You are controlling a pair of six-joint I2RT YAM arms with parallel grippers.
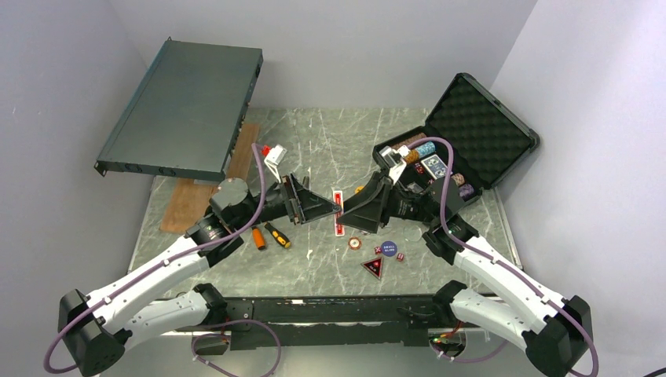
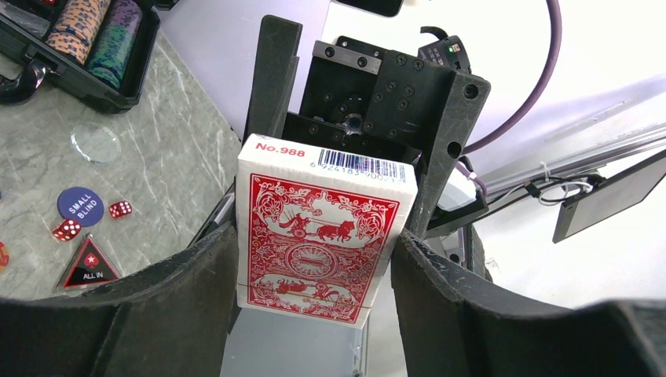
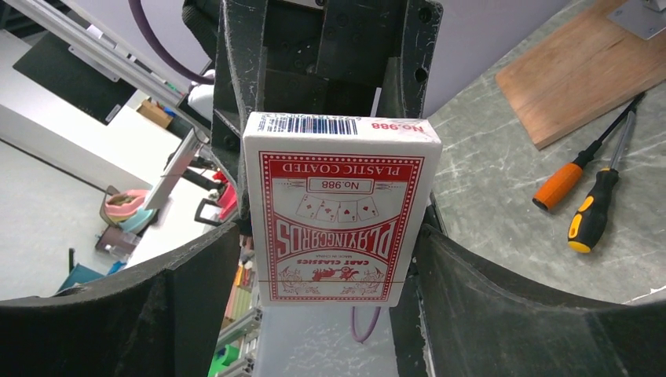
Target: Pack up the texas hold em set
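A red card deck (image 1: 338, 212) hangs in mid-air over the middle of the table, between my two facing grippers. My left gripper (image 2: 314, 236) is shut on it, both fingers against its long edges. My right gripper (image 3: 330, 228) stands open around the same red card deck (image 3: 338, 220), with a narrow gap on each side. The black case (image 1: 514, 153) lies open at the back right, with rows of chips (image 1: 416, 148) and a blue deck (image 1: 434, 166) inside. A blue small-blind button (image 2: 80, 206), a triangular all-in button (image 2: 90, 265) and two red dice (image 2: 120, 209) lie loose on the table.
A large dark-grey rack unit (image 1: 184, 110) leans at the back left over a wooden board (image 1: 206, 192). An orange-handled screwdriver and a black-and-yellow one lie beside my left arm. A small white and red object (image 1: 273, 157) sits on my left wrist. An orange chip (image 1: 355, 243) lies below the deck.
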